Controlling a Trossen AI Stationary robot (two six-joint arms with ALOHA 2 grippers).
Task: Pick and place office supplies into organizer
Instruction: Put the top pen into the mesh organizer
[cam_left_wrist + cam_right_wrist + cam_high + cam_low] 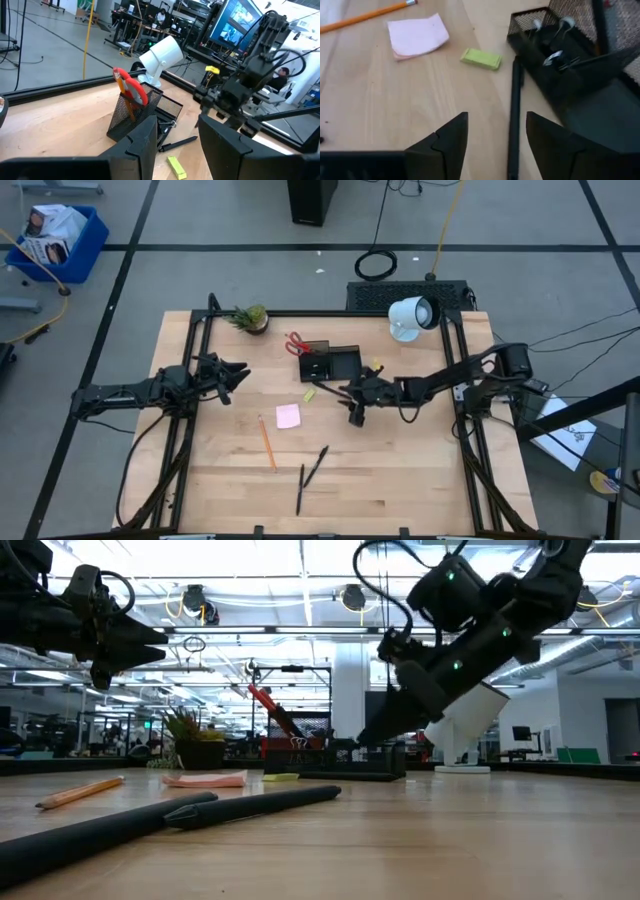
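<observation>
The black mesh organizer point(332, 363) stands at the table's far middle. Red-handled scissors point(296, 343) stand in its cup point(131, 112), and binder clips point(554, 54) lie in its tray. A black pen point(513, 115) lies on the wood beside the tray. My right gripper point(496, 120) hovers open above it, a finger on either side, raised off the table in the low view point(375, 730). A yellow-green piece point(481, 58), a pink sticky-note pad point(288, 416), an orange pencil point(267, 443) and two black pens point(310, 473) lie nearer. My left gripper point(240, 372) is open, in the air left of the organizer.
A small potted plant point(250, 317) stands at the far left. A white round lamp-like device point(412, 315) stands at the far right. A tiny yellow piece point(377, 363) lies right of the organizer. Bare wood point(430, 470) stretches along the near right.
</observation>
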